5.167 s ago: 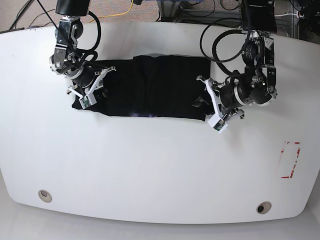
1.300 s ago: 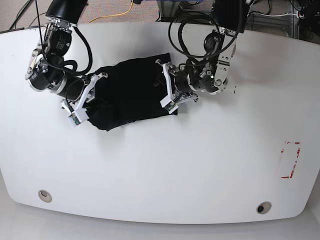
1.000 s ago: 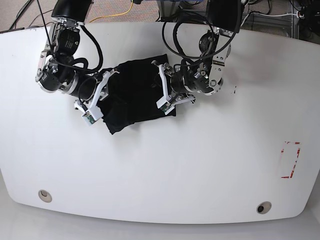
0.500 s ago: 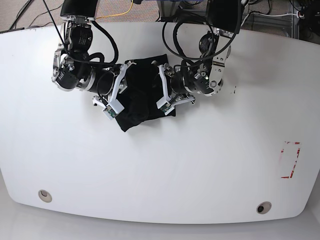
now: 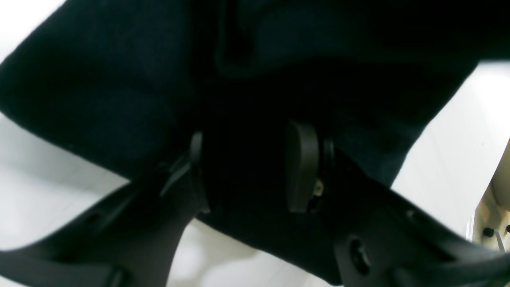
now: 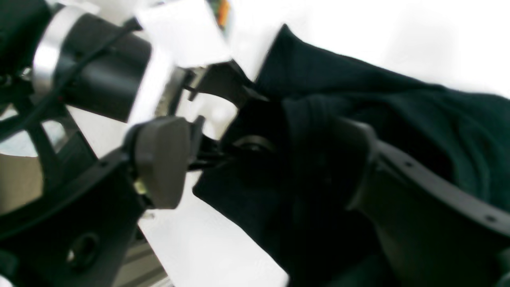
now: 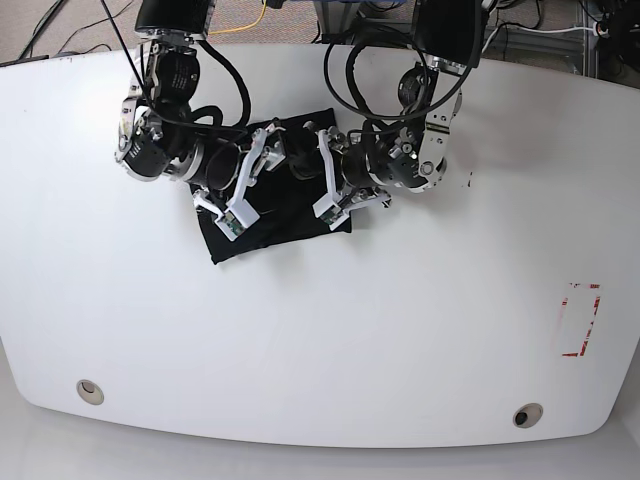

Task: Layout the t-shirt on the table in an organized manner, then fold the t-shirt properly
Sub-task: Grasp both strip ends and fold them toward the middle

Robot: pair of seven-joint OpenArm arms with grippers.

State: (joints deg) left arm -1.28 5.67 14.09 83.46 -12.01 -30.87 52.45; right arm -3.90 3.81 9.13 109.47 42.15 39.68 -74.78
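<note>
The fold is closing: the t-shirt [image 7: 275, 205] lies bunched on the worktop [image 7: 330, 330] between both arms, the left gripper [image 5: 245, 171] jaws part open over cloth, the right gripper [image 6: 259, 167] jaws spread around a fold, so next comes flattening.

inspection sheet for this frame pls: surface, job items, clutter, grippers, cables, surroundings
Surface: white table, two ringed holes, red tape rectangle at one side.
Job's things: black t-shirt bunched into a small folded bundle.
Clutter: nothing seen.
Grippers: left gripper part open over a t-shirt fold; right gripper jaws apart, cloth between them.
Cables: black arm cables looped above the t-shirt; yellow cable beyond the table.
Surroundings: floor and metal frames past the far edge.
</note>
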